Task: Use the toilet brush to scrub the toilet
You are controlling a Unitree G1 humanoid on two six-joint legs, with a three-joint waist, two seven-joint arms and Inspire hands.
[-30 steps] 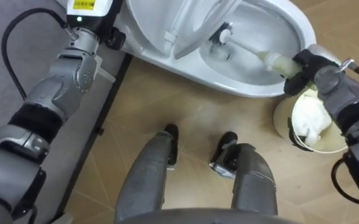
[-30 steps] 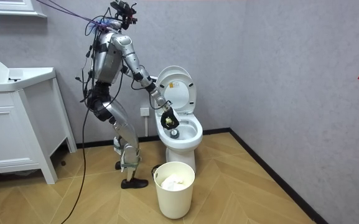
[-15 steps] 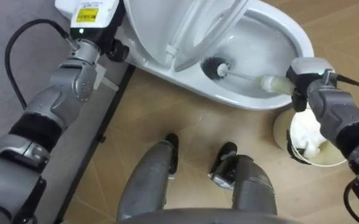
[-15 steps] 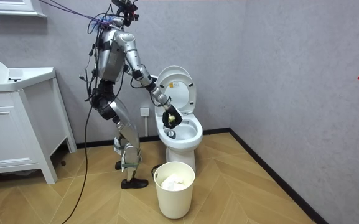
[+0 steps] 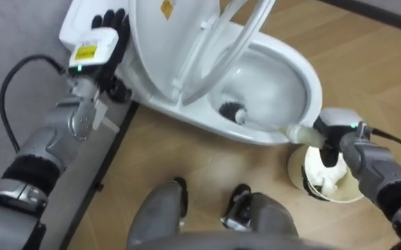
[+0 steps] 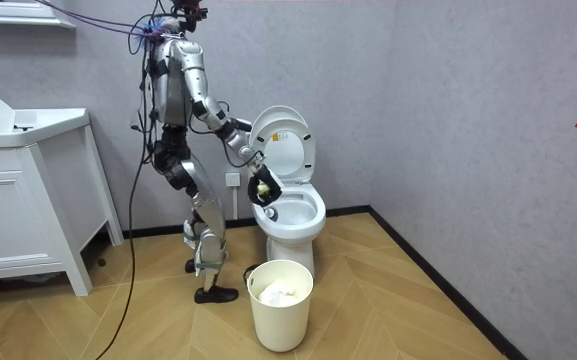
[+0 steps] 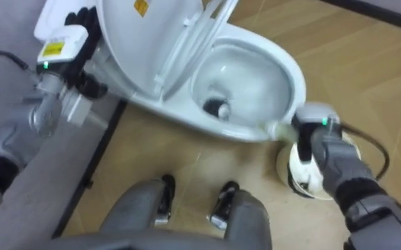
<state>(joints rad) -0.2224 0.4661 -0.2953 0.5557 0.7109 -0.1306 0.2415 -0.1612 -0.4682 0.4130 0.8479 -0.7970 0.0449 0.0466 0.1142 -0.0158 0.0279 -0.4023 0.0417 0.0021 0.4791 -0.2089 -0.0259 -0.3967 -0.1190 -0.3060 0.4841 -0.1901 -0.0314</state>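
White glazed porcelain curved smoothly round the toilet bowl (image 5: 313,82), where the brush (image 5: 232,110) pressed its dark bristly head low inside, its slim handle clenched in the right hand (image 5: 333,132). Firm sweeps under the rim would probably serve best. The left hand (image 5: 92,47) was over the tank, behind the raised lid (image 5: 162,48).

The white toilet (image 5: 315,87) is standing by the wall with its lid (image 5: 162,48) tipped up, so the bowl (image 5: 273,80) is showing. The brush (image 5: 259,123) is lying slanted across the bowl. Its dark, bristly head is sitting low inside, on the side near the lid. Its thin white stick is reaching up over the front rim. The right hand (image 5: 333,132) is curling around the fat, pale handle just outside the rim.
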